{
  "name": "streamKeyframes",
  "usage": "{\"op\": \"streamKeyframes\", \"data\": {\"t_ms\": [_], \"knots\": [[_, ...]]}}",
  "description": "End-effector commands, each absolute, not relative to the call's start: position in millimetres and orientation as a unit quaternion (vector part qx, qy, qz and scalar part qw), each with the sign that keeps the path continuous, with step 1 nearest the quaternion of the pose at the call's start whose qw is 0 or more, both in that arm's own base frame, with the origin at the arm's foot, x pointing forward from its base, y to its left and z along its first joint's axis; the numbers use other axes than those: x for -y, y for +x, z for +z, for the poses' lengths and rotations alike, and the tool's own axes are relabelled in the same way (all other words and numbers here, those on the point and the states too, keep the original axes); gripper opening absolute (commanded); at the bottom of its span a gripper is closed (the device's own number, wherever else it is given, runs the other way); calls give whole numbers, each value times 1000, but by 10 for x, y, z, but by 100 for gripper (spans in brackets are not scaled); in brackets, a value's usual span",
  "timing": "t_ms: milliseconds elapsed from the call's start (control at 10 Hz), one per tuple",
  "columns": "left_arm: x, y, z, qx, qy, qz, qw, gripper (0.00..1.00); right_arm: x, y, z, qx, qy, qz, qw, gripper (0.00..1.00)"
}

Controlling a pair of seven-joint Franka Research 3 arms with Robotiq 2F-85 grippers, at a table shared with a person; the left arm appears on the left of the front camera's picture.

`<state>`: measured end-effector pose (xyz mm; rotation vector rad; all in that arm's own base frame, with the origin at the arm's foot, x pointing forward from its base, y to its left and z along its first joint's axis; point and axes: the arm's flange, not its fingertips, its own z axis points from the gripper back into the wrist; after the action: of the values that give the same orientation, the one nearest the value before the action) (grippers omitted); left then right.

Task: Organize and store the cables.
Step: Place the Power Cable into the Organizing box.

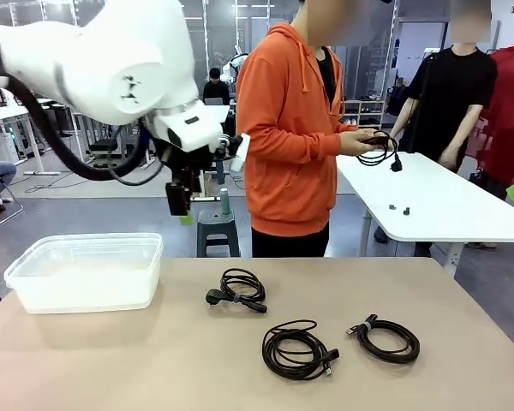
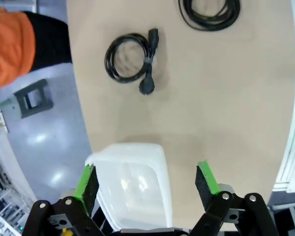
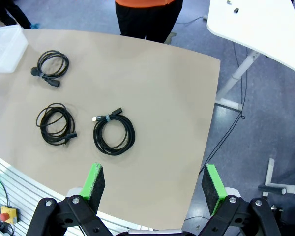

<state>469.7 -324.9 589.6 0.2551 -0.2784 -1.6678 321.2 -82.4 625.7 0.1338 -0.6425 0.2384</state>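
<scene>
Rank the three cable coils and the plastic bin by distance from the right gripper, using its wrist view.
1. Coil with the silver plug, just ahead of the right gripper.
2. Tangled coil, left of it.
3. Power cord coil, beyond that.
4. Plastic bin, far corner.

We see our left gripper (image 2: 147, 178) spread wide | clear bin (image 2: 128, 147) beneath, between the green pads (image 2: 207, 178) | coiled cable (image 2: 129, 59) (plug end nearer us) beyond on the table (image 2: 226, 98) | second coil (image 2: 210, 14) cut by the top edge
</scene>
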Motion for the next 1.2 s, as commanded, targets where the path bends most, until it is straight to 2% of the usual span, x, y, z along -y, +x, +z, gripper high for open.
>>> {"op": "streamKeyframes", "data": {"t_ms": [0,400,500,1100], "knots": [[3355,5014,5850,129,112,-743,647,100,820,3209,6260,317,66,118,939,100],[3493,5383,5258,103,80,-712,690,100,820,3209,6260,317,66,118,939,100],[3495,5448,5152,113,59,-710,692,100,820,3209,6260,317,66,118,939,100],[3654,5602,4617,81,28,-711,698,100,820,3209,6260,317,66,118,939,100]]}}
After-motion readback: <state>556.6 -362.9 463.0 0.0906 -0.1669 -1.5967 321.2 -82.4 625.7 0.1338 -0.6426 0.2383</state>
